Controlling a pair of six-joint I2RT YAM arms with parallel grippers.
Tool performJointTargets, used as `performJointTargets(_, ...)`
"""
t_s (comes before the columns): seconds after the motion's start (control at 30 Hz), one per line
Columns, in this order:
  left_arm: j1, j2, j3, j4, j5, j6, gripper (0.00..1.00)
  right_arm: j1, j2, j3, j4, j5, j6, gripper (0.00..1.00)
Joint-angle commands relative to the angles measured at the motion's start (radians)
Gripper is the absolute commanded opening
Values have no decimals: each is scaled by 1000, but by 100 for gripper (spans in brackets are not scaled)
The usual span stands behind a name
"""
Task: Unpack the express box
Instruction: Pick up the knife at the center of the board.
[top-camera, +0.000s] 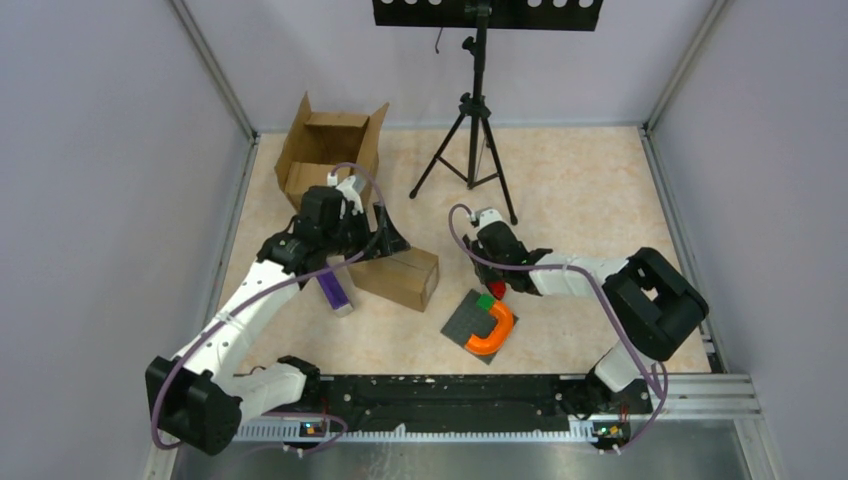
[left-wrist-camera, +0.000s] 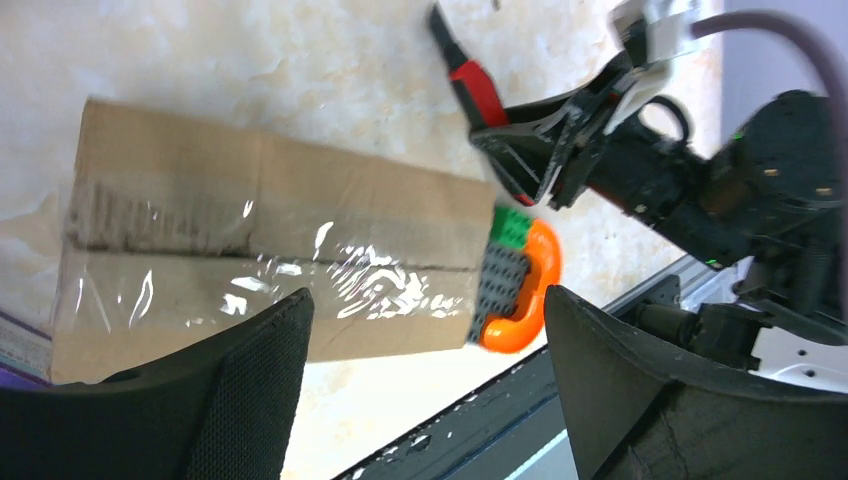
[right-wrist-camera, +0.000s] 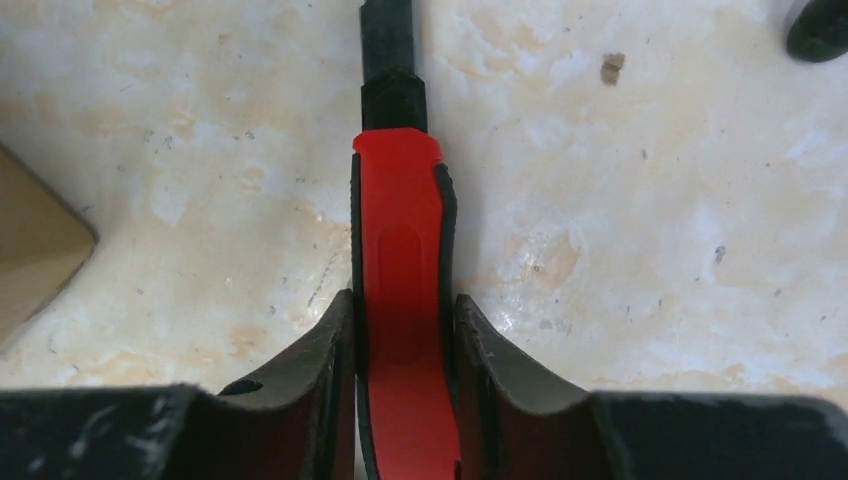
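Right claw (right-wrist-camera: 400, 335) has its two fingers pressed against either side of a red and black utility knife (right-wrist-camera: 399, 250), gripping the red handle. The knife's black end points away from the claw, over pale marbled tabletop (right-wrist-camera: 620, 200). In the overhead view this claw (top-camera: 497, 283) sits low, with the knife (top-camera: 497, 290) at its tip.

Left claw (left-wrist-camera: 425, 305) is spread wide and holds nothing. Directly beneath it, seen between its dark fingers (left-wrist-camera: 250, 390), lies the express box (left-wrist-camera: 270, 230): a closed brown cardboard box with glossy clear tape along its seam. From overhead, the left claw (top-camera: 385, 240) hovers over the box's (top-camera: 405, 275) far edge.

Between the two claws, nearer the arm bases, a grey studded plate (top-camera: 463, 320) carries an orange U-shaped piece (top-camera: 492, 330) and a small green block (top-camera: 485, 301); the plate lies just beside the express box and just below the right claw. A purple packet (top-camera: 335, 290) lies against the box on the left claw's outer side. Beyond the left claw stands an open, flaps-up cardboard box (top-camera: 325, 150). Beyond the right claw stands a black tripod (top-camera: 472, 130).
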Motion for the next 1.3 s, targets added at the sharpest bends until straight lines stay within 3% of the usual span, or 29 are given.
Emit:
performJointTargets(0.0,3,-15,91,5,32,-2,88,-1,-19,38,-65,-1,13,13)
performJointTargets(0.07,2,-14,108,4,39,-6,89,-1,-39,53,-96,1,9,0)
performJointTargets(0.43,2,0,114,51,89,-39,90,-18,-160,107,-185,-23,8,0)
performJointTargets(0.83,2,48,83,236,276,-162,92,-13,-355,183,-283,-118,17,0)
performJointTargets(1.1,2,107,75,391,335,-299,90,152,-345,376,-309,-67,45,0)
performJointTargets(1.27,3,127,98,384,285,-300,85,214,-296,460,-301,-54,50,0)
